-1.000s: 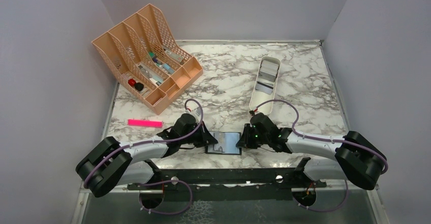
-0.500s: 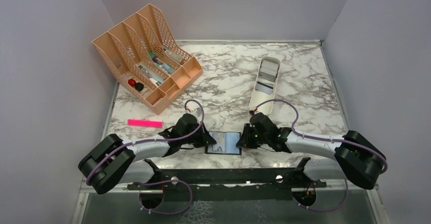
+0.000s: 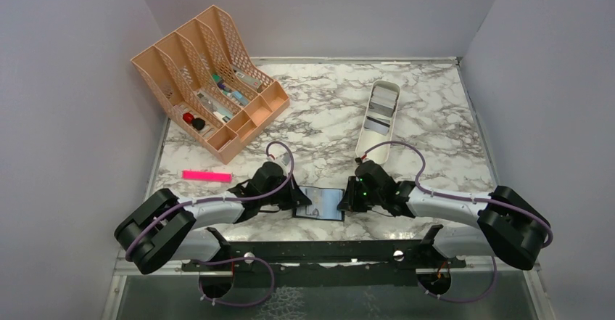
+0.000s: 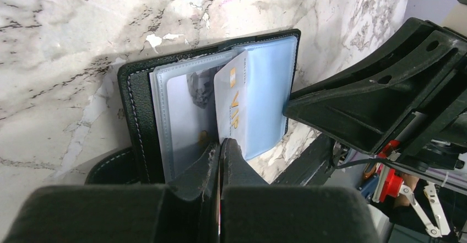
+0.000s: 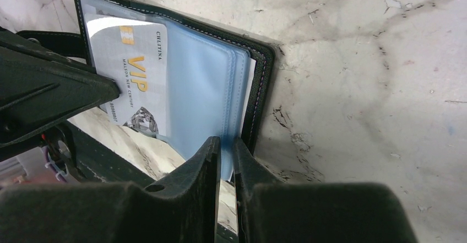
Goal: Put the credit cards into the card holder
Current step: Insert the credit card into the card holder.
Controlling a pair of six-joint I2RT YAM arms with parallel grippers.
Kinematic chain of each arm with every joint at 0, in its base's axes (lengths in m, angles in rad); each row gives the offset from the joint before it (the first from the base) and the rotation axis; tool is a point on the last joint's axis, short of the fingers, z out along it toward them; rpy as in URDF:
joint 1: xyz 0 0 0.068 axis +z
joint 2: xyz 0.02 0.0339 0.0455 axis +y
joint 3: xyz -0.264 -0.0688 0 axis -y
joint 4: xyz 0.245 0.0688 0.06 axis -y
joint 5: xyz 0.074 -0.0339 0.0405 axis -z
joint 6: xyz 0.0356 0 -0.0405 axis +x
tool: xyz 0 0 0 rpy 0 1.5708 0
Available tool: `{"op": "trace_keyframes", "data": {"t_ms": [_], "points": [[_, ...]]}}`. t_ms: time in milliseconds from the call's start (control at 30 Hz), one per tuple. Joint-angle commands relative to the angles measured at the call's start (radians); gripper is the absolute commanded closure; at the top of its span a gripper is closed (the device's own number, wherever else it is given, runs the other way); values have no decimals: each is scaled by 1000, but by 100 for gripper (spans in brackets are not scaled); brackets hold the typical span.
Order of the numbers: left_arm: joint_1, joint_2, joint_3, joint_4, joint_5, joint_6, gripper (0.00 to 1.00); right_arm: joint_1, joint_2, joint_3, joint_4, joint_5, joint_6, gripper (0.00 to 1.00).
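Note:
The black card holder point(image 3: 320, 204) lies open at the table's near edge, its clear sleeves point(image 5: 206, 83) fanned. My left gripper point(image 3: 299, 202) is shut on a white VIP credit card point(image 4: 234, 102) whose far end lies among the sleeves; the card also shows in the right wrist view point(image 5: 135, 83). My right gripper point(image 3: 344, 202) is shut on the edge of the clear sleeves point(image 5: 227, 144) at the holder's right side. More credit cards point(image 3: 382, 104), grey and white, lie in a white oblong tray point(image 3: 366, 148) behind it.
A peach mesh desk organiser point(image 3: 210, 80) with small items stands at the back left. A pink marker point(image 3: 207, 176) lies behind the left arm. Grey walls close in the table on three sides.
My left arm has edged right at the elbow, while its gripper has stayed almost in place. The right arm and holder have barely moved.

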Motion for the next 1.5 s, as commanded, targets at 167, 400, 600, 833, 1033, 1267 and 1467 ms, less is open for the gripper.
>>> {"op": "trace_keyframes", "data": {"t_ms": [167,400,600,833,1033,1267,1467], "points": [[-36,32,22,-54,-28,31,96,10,23,16,-58,53,-13,80],[-40,-17,24,-148,-31,46,100,10,9,17,-66,58,-15,80],[-41,1,25,-173,-23,54,100,10,0,10,-57,56,-15,81],[-51,46,49,-114,-10,46,98,11,2,8,-50,50,-18,81],[-59,43,80,-113,-24,45,84,16,-17,15,-65,53,-20,80],[-65,-19,90,-176,-79,54,57,16,-46,36,-91,50,-16,74],[-65,-23,116,-208,-102,75,49,16,-100,35,-111,67,-6,69]]}}
